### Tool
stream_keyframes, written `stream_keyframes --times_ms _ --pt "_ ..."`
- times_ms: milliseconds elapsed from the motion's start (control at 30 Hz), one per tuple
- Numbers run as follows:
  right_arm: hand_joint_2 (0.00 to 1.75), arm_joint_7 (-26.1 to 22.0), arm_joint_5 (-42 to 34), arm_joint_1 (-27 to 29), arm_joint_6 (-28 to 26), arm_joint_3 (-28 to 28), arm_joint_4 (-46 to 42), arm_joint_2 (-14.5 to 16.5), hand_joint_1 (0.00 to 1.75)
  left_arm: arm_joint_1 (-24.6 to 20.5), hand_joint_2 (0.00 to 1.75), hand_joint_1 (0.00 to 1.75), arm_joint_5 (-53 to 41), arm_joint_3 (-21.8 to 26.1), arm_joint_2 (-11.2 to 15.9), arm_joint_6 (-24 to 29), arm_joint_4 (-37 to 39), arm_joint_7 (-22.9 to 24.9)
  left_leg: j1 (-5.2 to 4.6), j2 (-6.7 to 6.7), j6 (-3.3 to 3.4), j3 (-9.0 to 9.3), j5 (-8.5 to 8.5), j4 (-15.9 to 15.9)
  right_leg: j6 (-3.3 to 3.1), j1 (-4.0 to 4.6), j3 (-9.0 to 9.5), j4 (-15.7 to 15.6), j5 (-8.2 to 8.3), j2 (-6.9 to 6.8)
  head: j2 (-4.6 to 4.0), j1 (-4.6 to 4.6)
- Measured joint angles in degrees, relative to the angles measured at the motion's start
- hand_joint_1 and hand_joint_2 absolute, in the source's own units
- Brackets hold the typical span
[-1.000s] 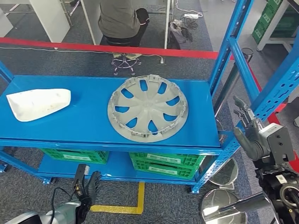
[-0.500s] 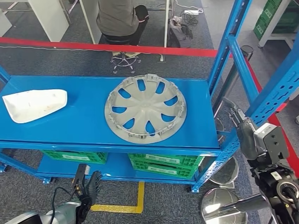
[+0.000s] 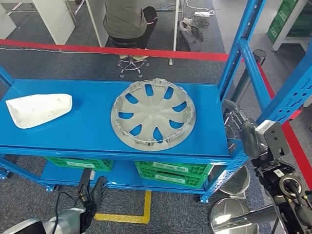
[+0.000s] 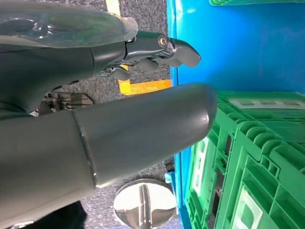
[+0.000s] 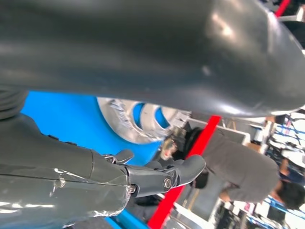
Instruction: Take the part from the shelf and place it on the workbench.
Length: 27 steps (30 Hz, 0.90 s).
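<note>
The empty, spread right hand (image 3: 241, 127), at three o'clock of the wheel cover (image 3: 153, 113), risks striking the shelf upright (image 3: 239, 48); the left hand (image 3: 93, 193) hangs empty.

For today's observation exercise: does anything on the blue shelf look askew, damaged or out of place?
Nothing stands out. The grey wheel cover lies flat on the blue shelf, whole as far as shown; the white part rests near its left end. Green crates sit squarely beneath.

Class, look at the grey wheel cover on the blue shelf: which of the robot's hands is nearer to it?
Right. The right hand hovers just off the shelf's right end, beside the wheel cover. The left hand hangs lower, in front of the bottom shelf.
</note>
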Motion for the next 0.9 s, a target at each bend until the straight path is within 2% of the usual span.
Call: stream_keyframes --times_ms 33,67,100,133,167,200,267,300,333,367,400,467,500,533,567,633,667,700,733,833,867,900 --pt "0.0 -0.13 0.08 0.01 0.14 0.15 0.61 0.13 0.0 0.01 0.0 0.0 -0.02 0.0 -0.03 0.0 0.0 0.02 0.09 -0.3 -0.14 0.06 -0.1 0.04 0.16 -0.23 -0.2 0.38 0.48 -0.02 0.0 0.01" --pt "0.0 -0.24 0.16 0.0 0.28 0.3 1.11 0.25 0.0 0.02 0.0 0.0 -0.03 0.0 -0.08 0.01 0.0 0.03 0.24 -0.7 -0.38 0.16 -0.25 0.15 0.32 -0.51 0.77 -1.61 1.94 -0.03 0.0 0.03" --pt "0.0 -0.36 0.22 -0.02 0.4 0.44 1.53 0.37 0.0 0.01 0.0 0.0 -0.04 0.0 -0.14 0.03 0.0 0.04 0.42 -1.17 -0.75 0.26 -0.49 0.37 0.52 -0.82 2.72 -5.55 3.93 0.14 0.0 0.04" --pt "0.0 -0.47 0.27 -0.08 0.48 0.61 1.93 0.49 0.0 -0.04 0.0 0.0 -0.05 0.0 -0.14 0.08 0.0 0.04 0.54 -1.68 -1.21 0.23 -0.75 0.65 0.78 -1.01 4.76 -9.37 5.15 0.72 0.0 0.1" --pt "0.0 -0.56 0.3 -0.14 0.54 0.84 2.26 0.62 0.0 -0.13 0.0 0.0 -0.05 0.0 -0.14 0.13 0.0 0.05 0.6 -2.2 -1.71 0.05 -0.97 1.09 0.86 -1.16 6.5 -12.44 5.83 1.28 0.0 0.13" --pt "0.0 -0.62 0.32 -0.15 0.6 1.08 2.56 0.75 0.0 -0.23 0.0 0.0 -0.07 0.0 -0.13 0.16 0.0 0.05 0.69 -2.73 -2.21 -0.22 -1.07 1.41 0.81 -1.14 7.51 -14.14 5.84 1.73 0.0 0.07" --pt "0.0 -0.71 0.36 -0.18 0.72 1.55 2.96 1.05 0.0 -0.29 0.0 0.0 -0.09 0.0 -0.15 0.19 0.0 0.05 0.94 -3.73 -3.09 -0.72 -0.88 1.5 0.01 -0.7 7.94 -14.37 5.28 1.55 0.0 -0.13" --pt "0.0 -0.72 0.38 -0.19 0.77 1.72 3.07 1.25 0.0 -0.21 0.0 0.0 -0.09 0.0 -0.19 0.19 0.0 0.04 1.12 -3.87 -3.46 -0.83 -0.87 1.47 -0.5 -0.56 8.06 -14.42 5.3 1.05 0.0 -0.23" --pt "0.0 -0.76 0.38 -0.26 0.8 1.85 3.18 1.45 0.0 -0.13 0.0 0.0 -0.09 0.0 -0.21 0.19 0.0 0.04 1.18 -3.35 -3.72 -1.17 -1.22 2.06 -1.04 -0.49 8.25 -14.57 5.34 0.54 0.0 -0.37" --pt "0.0 -0.78 0.39 -0.36 0.8 1.92 3.27 1.61 0.0 -0.13 0.0 0.0 -0.09 0.0 -0.22 0.19 0.0 0.04 1.14 -2.45 -3.86 -2.05 -2.12 3.77 -1.54 -0.51 8.44 -14.79 5.42 0.0 0.0 -0.64" --pt "0.0 -0.78 0.45 -0.45 0.8 1.97 3.4 1.73 0.0 -0.17 0.0 0.0 -0.09 0.0 -0.23 0.19 0.0 0.04 1.07 -1.34 -3.89 -3.71 -3.63 6.96 -1.93 -0.46 8.57 -14.95 5.46 -0.59 0.0 -0.97" --pt "0.0 -0.82 0.71 -0.71 0.8 1.96 3.92 1.79 0.0 -0.13 0.0 0.0 -0.08 0.0 -0.22 0.22 0.0 0.04 0.95 -0.02 -3.89 -8.41 -7.03 15.57 -2.33 -0.1 8.5 -14.98 5.41 -1.68 0.0 -1.52" --pt "0.0 -0.86 0.91 -0.87 0.83 1.96 4.29 1.79 0.0 0.06 0.0 0.0 -0.07 0.0 -0.22 0.25 0.0 0.04 0.95 0.15 -3.9 -10.28 -7.88 18.82 -2.38 0.05 8.46 -14.97 5.38 -2.15 0.0 -1.59" --pt "0.0 -0.91 1.11 -1.04 0.89 1.95 4.67 1.84 0.0 0.29 0.0 0.0 -0.05 0.0 -0.22 0.28 0.0 0.04 0.96 0.25 -3.9 -11.04 -7.6 19.88 -2.4 0.12 8.43 -14.97 5.37 -2.52 0.0 -1.61" --pt "0.0 -0.98 1.31 -1.25 1.0 1.93 5.04 1.91 0.0 0.48 0.0 0.0 -0.03 0.0 -0.21 0.3 0.0 0.04 1.01 0.42 -3.91 -10.49 -6.25 18.42 -2.37 0.13 8.43 -14.95 5.36 -2.81 0.0 -1.65" --pt "0.0 -1.09 1.71 -1.82 1.33 1.83 5.77 2.08 0.0 0.6 0.0 0.0 0.01 0.0 -0.16 0.33 0.0 0.04 1.2 1.53 -3.98 -6.58 -2.36 10.33 -2.12 0.11 8.44 -14.79 5.3 -3.22 0.0 -1.76" --pt "0.0 -1.12 1.86 -2.2 1.48 1.75 6.1 2.14 0.0 0.56 0.0 0.0 0.02 0.0 -0.16 0.33 0.0 0.04 1.16 2.18 -3.88 -4.73 -0.97 6.57 -1.84 0.23 8.39 -14.63 5.23 -3.31 0.0 -1.84" --pt "0.0 -1.12 2.01 -2.55 1.62 1.68 6.39 2.17 0.0 0.52 0.0 0.0 0.0 0.0 -0.17 0.33 0.0 0.04 1.05 2.59 -3.65 -3.55 -0.24 4.17 -1.5 0.31 8.36 -14.54 5.19 -3.35 0.0 -1.79" --pt "0.0 -1.09 2.14 -2.84 1.72 1.63 6.63 2.2 0.0 0.49 0.0 0.0 -0.02 0.0 -0.21 0.33 0.0 0.04 0.84 2.77 -3.33 -3.16 -0.14 3.23 -1.14 0.41 8.38 -14.52 5.17 -3.37 0.0 -1.65" --pt "0.0 -0.75 2.48 -3.12 1.92 1.57 7.32 2.25 0.0 0.37 0.0 0.0 -0.18 0.0 -0.22 0.33 0.0 0.06 0.57 1.86 -2.06 -3.03 0.08 3.09 -0.06 0.16 8.39 -14.45 4.85 -3.17 0.0 -1.07" --pt "0.0 -0.65 2.55 -3.15 1.97 1.52 7.54 2.26 0.0 0.29 0.0 0.0 -0.25 0.0 -0.21 0.33 0.0 0.07 0.62 1.59 -1.65 -2.91 0.15 2.97 0.2 0.01 7.83 -13.27 3.99 -2.66 0.0 -0.91" --pt "0.0 -0.59 2.62 -3.19 2.03 1.49 7.74 2.26 0.0 0.17 0.0 0.0 -0.29 0.0 -0.19 0.33 0.0 0.12 0.68 1.3 -1.31 -2.78 0.2 2.86 0.35 -0.07 6.66 -10.82 2.57 -1.99 0.0 -0.73"
